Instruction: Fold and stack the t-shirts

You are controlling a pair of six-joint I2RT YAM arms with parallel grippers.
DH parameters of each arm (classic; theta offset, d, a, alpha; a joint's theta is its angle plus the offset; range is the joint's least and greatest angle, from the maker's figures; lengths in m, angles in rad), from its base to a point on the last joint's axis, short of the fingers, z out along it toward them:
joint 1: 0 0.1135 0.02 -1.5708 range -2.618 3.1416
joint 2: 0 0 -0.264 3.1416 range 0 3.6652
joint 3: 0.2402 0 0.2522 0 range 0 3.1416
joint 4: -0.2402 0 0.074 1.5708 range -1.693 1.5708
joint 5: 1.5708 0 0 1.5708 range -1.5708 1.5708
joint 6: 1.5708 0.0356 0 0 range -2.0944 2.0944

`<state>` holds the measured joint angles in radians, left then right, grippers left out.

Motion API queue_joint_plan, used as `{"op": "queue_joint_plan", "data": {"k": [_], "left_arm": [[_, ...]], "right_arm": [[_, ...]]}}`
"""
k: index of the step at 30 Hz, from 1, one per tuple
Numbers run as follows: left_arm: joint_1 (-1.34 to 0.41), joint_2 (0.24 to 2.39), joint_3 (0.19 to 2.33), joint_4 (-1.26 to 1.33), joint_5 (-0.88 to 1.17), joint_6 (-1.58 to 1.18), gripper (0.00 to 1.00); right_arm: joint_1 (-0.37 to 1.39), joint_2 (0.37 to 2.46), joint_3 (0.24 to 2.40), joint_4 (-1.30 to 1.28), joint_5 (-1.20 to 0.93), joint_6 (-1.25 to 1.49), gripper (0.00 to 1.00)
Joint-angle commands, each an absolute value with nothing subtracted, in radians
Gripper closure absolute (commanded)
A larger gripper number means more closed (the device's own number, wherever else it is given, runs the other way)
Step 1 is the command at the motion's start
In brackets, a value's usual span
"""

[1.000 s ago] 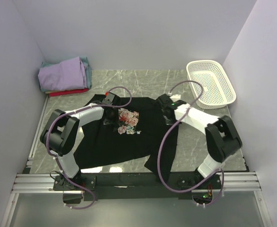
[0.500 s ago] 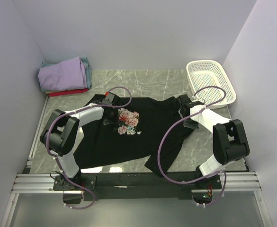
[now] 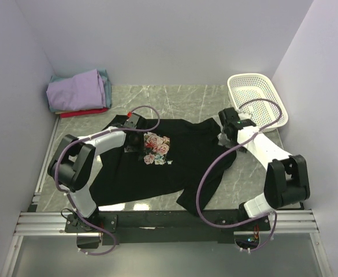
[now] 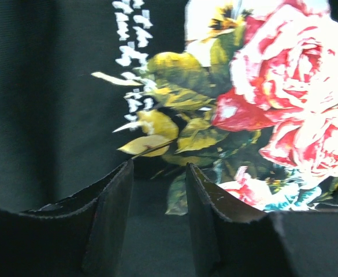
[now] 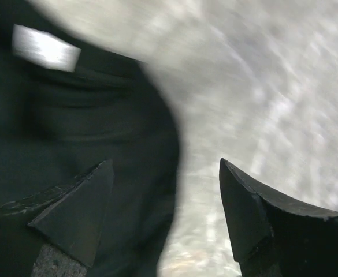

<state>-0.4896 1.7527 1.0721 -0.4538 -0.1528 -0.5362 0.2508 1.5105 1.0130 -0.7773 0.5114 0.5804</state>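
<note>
While one black t-shirt [image 3: 174, 164] lies flat, three folded t-shirts [image 3: 79, 92] stacked, left gripper [image 4: 158, 167] half-spread, right gripper [image 5: 164, 164] spread

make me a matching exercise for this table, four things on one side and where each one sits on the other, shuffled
1 black t-shirt
2 folded shirts
3 white basket
4 right gripper

a far right corner
b far left corner
c at the shirt's right edge
d spread across the middle

Pairs: 1-d, 2-b, 3-a, 4-c
</note>
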Motion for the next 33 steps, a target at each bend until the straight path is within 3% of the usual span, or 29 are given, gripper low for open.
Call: {"op": "queue_joint_plan", "data": {"k": [1,13,22,25,27,28,29,31,33], "left_arm": [[-0.483,1.669,1.075,-0.471,-0.235,-0.554,0.52],[-0.46,1.649,1.118,-0.509,-0.291,-0.572,0.52],[-0.414,1.664,1.124,-0.508,-0.268,-0.566,0.51],[-0.402,1.667,1.12,-0.505,-0.281,-0.574,0.52],[-0.379,1.661,1.105,-0.492,-0.264,-0.584,0.52],[-0.368,1.66,1.101,-0.491,-0.264,-0.589,0.51],[-0.35,1.654,1.095,-0.486,-0.265,-0.6,0.51],[-0.33,1.634,1.077,-0.479,-0.265,-0.61,0.49],[-0.308,1.602,1.062,-0.476,-0.285,-0.643,0.4]], "right_arm": [[0.259,1.469,1.121,-0.623,0.313,0.485,0.2],[0.196,1.75,1.193,-0.373,-0.049,0.505,0.31],[0.161,1.839,1.221,-0.334,-0.107,0.491,0.37],[0.158,1.859,1.229,-0.305,-0.133,0.482,0.48],[0.152,1.882,1.253,-0.308,-0.143,0.473,0.61],[0.149,1.888,1.261,-0.311,-0.15,0.468,0.69],[0.144,1.894,1.27,-0.311,-0.158,0.465,0.85],[0.138,1.902,1.282,-0.31,-0.17,0.459,1.0],[0.133,1.895,1.282,-0.301,-0.178,0.453,1.0]]}}
